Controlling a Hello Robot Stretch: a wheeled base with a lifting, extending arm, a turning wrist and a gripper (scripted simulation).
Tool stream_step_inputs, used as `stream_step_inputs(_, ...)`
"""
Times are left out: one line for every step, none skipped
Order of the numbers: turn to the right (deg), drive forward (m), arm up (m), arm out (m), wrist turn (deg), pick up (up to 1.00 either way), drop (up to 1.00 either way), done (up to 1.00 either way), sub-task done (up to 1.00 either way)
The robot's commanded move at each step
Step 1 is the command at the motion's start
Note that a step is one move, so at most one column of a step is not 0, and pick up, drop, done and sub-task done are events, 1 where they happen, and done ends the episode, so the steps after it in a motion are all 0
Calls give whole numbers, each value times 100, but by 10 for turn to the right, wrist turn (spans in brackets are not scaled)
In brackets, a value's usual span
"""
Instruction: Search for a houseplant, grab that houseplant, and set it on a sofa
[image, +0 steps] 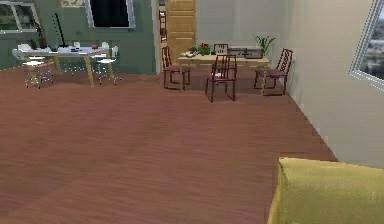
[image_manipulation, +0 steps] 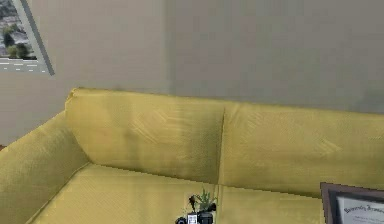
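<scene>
Yellow upholstery stretches across the arm side view, folks: the sofa (image_manipulation: 150, 135) sits against a plain grey wall (image_manipulation: 270, 45), with a window (image_manipulation: 25, 35) up at the far left. Down at the near edge, just right of the middle, we spot the houseplant (image_manipulation: 205, 199), a little green tuft right at the gripper (image_manipulation: 197, 217), with the sofa's seat behind it. Is the claw spread or pressed together? We cannot tell, nor can we tell whether it holds the plant or the plant rests on the seat. We judge this to be the placing step, late in the task.

What could go wrong? The plant is close to the seam between the two seat cushions, so a soft, uneven landing could tip it. A framed picture (image_manipulation: 352, 205) sits near on the right, and a sideways swing could knock it.

Over to the forward view: wooden floor (image: 150, 140), a far dining table (image: 225, 58) with dark chairs (image: 221, 78) and another potted plant (image: 265, 42), and a second table (image: 65, 55) with white chairs (image: 38, 68) at far left, while the arm side view gives us the sofa's back and seat up close
</scene>
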Motion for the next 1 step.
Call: stream_step_inputs(0, 0, 0, -8, 0, 0, 0, 0, 0)
